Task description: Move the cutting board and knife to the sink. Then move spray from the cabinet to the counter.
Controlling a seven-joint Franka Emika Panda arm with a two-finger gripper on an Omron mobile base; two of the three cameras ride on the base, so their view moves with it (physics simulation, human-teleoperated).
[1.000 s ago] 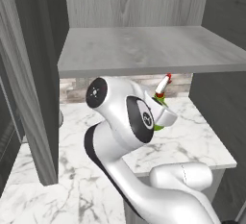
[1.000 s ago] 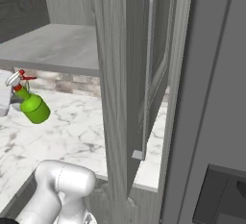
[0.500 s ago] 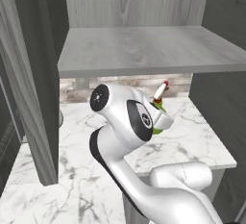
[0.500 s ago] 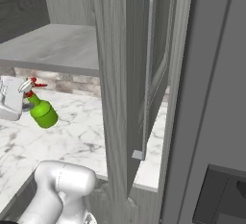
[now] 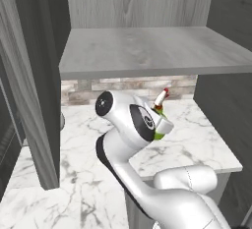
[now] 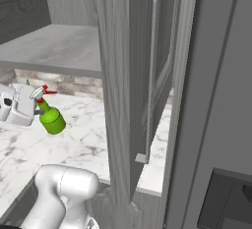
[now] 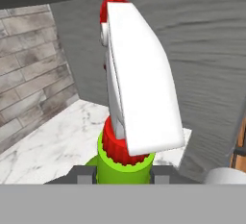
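Green spray (image 6: 51, 119) tilted, gripped in midair above marble counter (image 6: 83, 139).

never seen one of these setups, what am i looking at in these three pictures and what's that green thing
It is a rendered kitchen with a white robot arm on a base that can drive. Two pictures come from cameras riding on that base, behind the arm to its left and to its right, so they show one scene from two sides. The third comes from a camera on the hand, looking along its two-finger pincer.

The green thing is a spray bottle with a red-and-white trigger top. The pincer is shut on its neck and holds it tilted above the counter, a white marble top with grey veining. In the hand picture the trigger fills the middle. Above hangs the cabinet, grey wood grain with a flat pale shelf. A brick-patterned wall runs behind the counter.
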